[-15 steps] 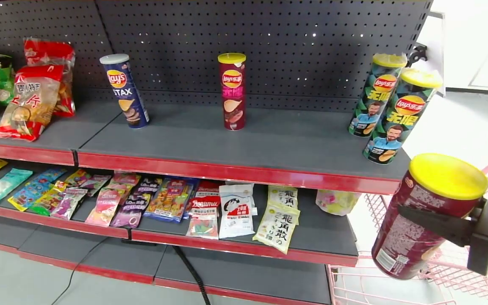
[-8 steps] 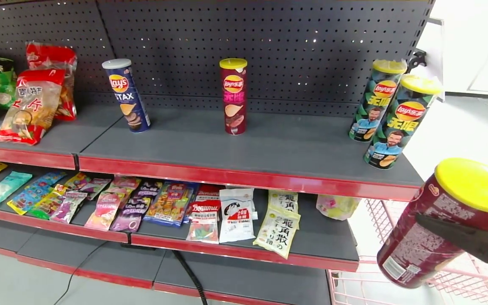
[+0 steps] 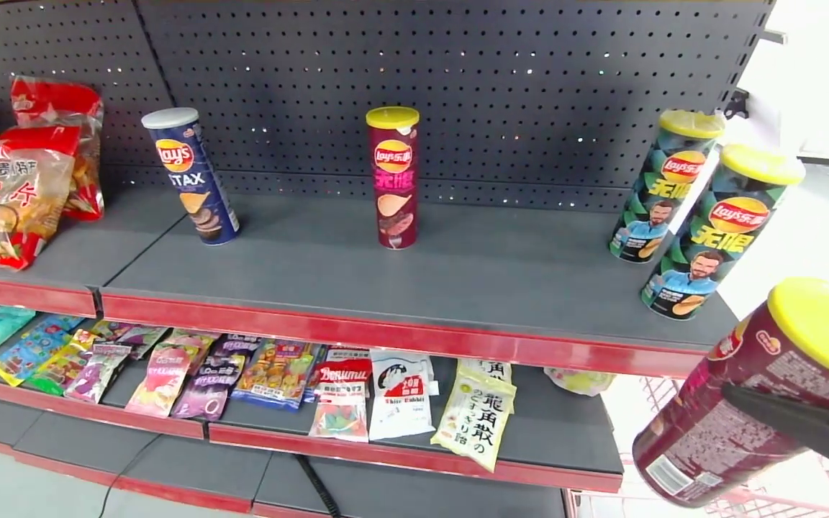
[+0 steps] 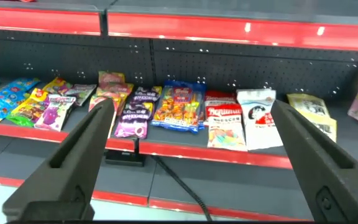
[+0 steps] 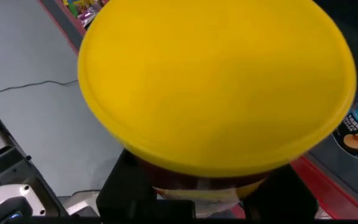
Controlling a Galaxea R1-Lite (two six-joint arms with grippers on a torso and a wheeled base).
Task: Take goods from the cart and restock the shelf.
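Observation:
My right gripper [image 3: 760, 410] is shut on a maroon chip can [image 3: 702, 439] with a yellow lid [image 5: 216, 81]. It holds the can tilted, in front of and below the right end of the upper shelf [image 3: 458, 273]. One dark finger [image 3: 796, 424] crosses the can's side. An identical maroon can [image 3: 393, 176] stands mid-shelf, a blue can [image 3: 190, 176] to its left, two green cans [image 3: 663, 187] at the right end. My left gripper [image 4: 192, 106] is open with nothing between its fingers, facing the lower shelf's candy bags [image 4: 179, 109].
Snack bags [image 3: 8, 194] lie at the upper shelf's left end. Candy packets [image 3: 342, 392] cover the lower shelf [image 3: 565, 439]. The pink wire cart [image 3: 745, 507] shows under the held can. A black cable [image 3: 314, 482] runs down at the bottom shelf. Bare shelf lies between the cans.
The whole head view has shifted, so the camera moved and the shelf looks nearer. The maroon can stays in my right gripper, leaning slightly more.

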